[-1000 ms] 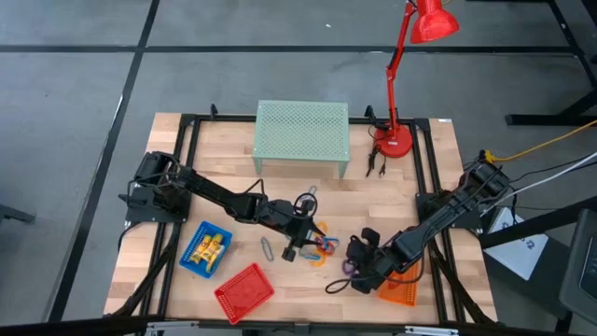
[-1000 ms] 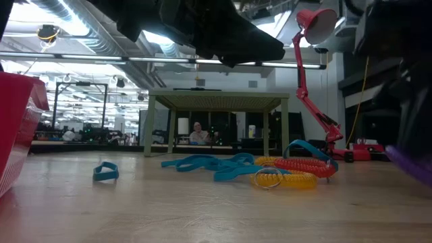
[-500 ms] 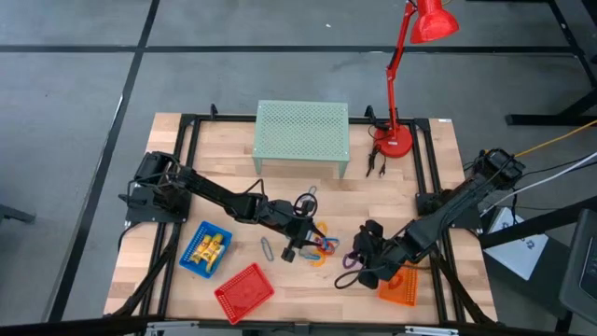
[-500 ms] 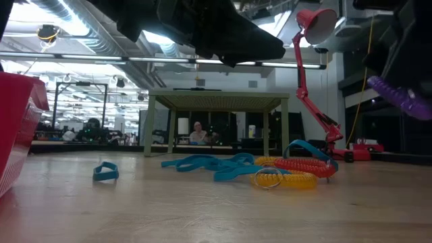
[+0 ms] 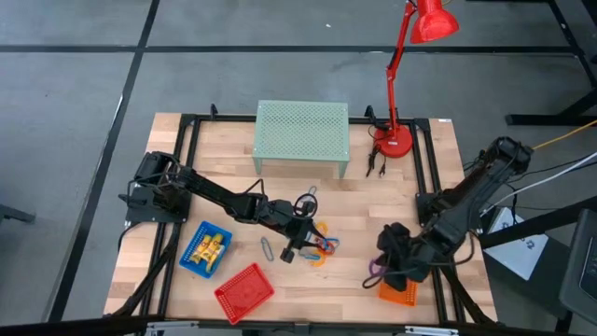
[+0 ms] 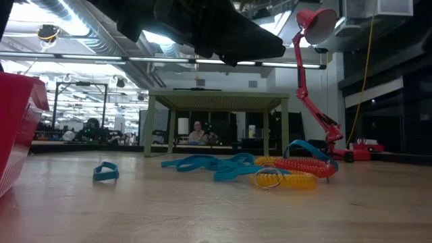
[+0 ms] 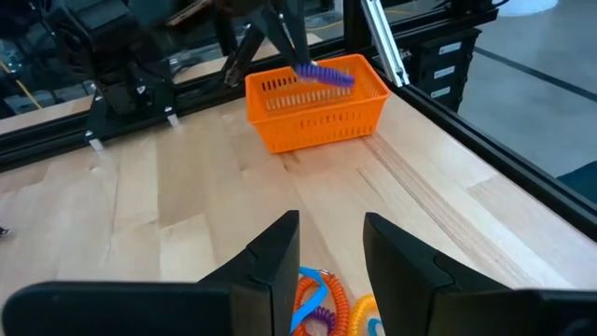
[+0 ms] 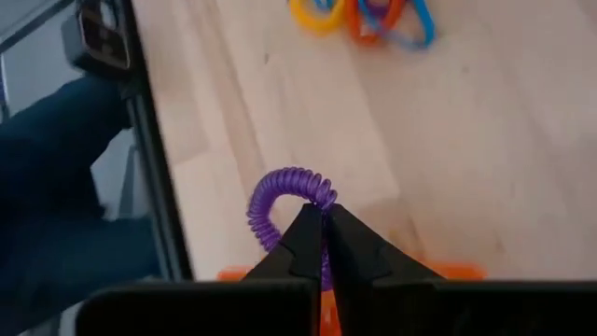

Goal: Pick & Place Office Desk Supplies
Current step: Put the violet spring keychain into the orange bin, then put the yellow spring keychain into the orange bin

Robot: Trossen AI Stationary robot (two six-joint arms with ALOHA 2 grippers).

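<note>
My right gripper (image 8: 324, 222) is shut on a purple coil ring (image 8: 280, 201), which is held above the orange mesh basket (image 7: 317, 107) near the table's front right corner. In the high view the purple coil ring (image 5: 376, 271) shows just left of the basket (image 5: 401, 291). My left gripper (image 7: 331, 247) stands open over mid-table, above a pile of orange, yellow, red and blue rings and loops (image 5: 322, 247), with nothing between its fingers. A small blue loop (image 6: 105, 171) and a grey clip (image 5: 268, 249) lie on the wood. My right gripper pinches the purple coil ring's loop at one spot (image 8: 317, 198) between its two fingertips. The fingers slant down from the table's right side. The ring is lifted clear of the table and curves out beyond the fingertips, above the orange basket's rim (image 7: 322, 73).
A blue basket (image 5: 206, 248) with yellow pieces and a red basket (image 5: 244, 291) stand at the front left. A green mesh stand (image 5: 302, 135) and a red desk lamp (image 5: 401, 84) are at the back. A blue lanyard (image 6: 209, 163) lies beside the pile.
My right gripper, still shut on the purple coil ring, has risen and gone toward the table's right edge, over the orange basket. The ring has come off the wood and hangs clear. It has left the low view.
</note>
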